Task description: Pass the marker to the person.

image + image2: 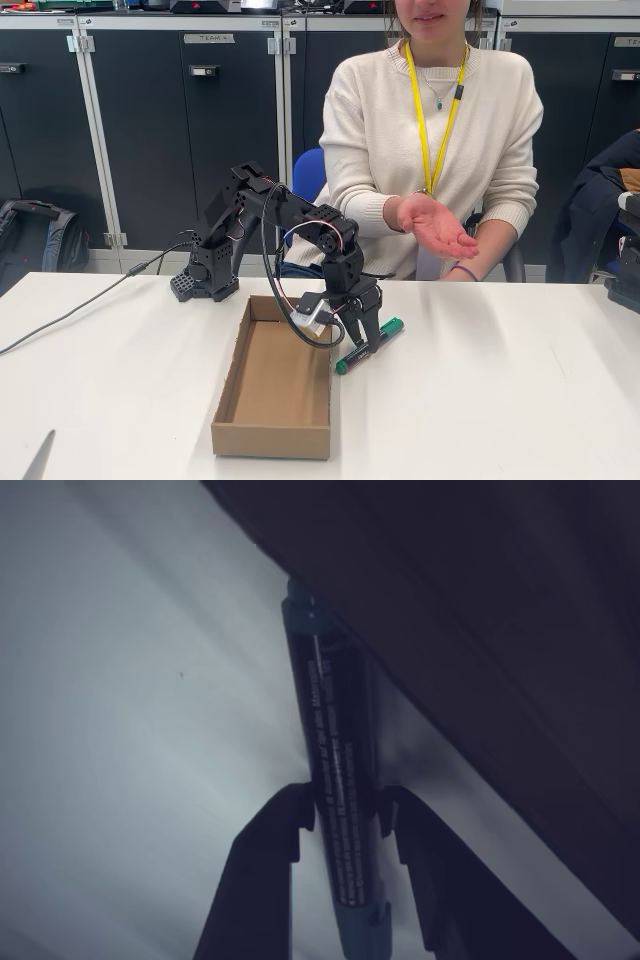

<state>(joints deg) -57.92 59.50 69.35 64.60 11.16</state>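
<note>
Gripper (365, 345) fingers straddle marker (340, 800) on table, apparently closed on barrel; lift straight, clear box (270, 440), swing to person's open palm (435, 225).

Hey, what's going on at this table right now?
A small black robot arm has lowered its gripper onto a green-ended marker lying on the white table, just right of an open cardboard box in the fixed view. In the wrist view the fingers sit on either side of the marker's barrel, which looks not yet lifted. A person sits behind the table with one open hand held out, palm up, waiting.
</note>
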